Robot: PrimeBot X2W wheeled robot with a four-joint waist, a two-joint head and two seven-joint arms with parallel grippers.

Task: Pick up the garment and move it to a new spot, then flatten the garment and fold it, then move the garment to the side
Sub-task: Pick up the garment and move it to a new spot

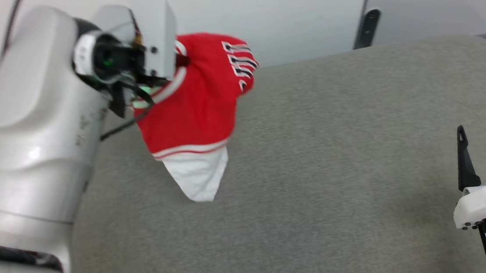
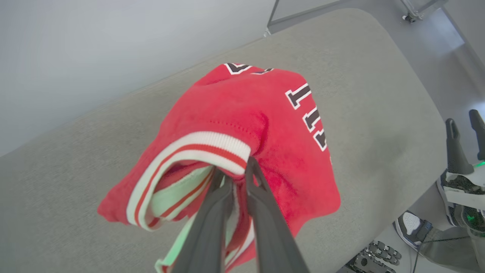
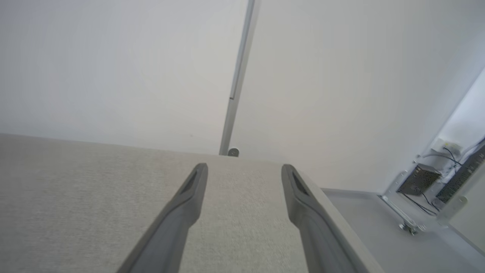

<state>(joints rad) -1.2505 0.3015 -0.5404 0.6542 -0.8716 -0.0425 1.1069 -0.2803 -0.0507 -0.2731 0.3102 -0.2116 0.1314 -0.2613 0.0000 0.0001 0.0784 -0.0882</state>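
Observation:
The garment (image 1: 196,101), a small red shirt with black lettering and a white sleeve hanging lowest, dangles above the grey table's far left part. My left gripper (image 2: 234,171) is shut on the garment (image 2: 265,129) at its white-red striped neck trim, and the cloth bunches around the fingers. In the head view the left arm's pale wrist covers the grip. My right gripper (image 1: 482,133) stands open at the lower right, low over the table, with nothing between its fingers. The right gripper (image 3: 244,168) points along the table toward the wall.
The grey fabric-covered table (image 1: 338,167) spreads to the right of the shirt, with a rounded far right corner. A white wall with a dark post (image 1: 365,27) stands behind it. In the left wrist view a shoe (image 2: 411,227) rests on the floor beside the table edge.

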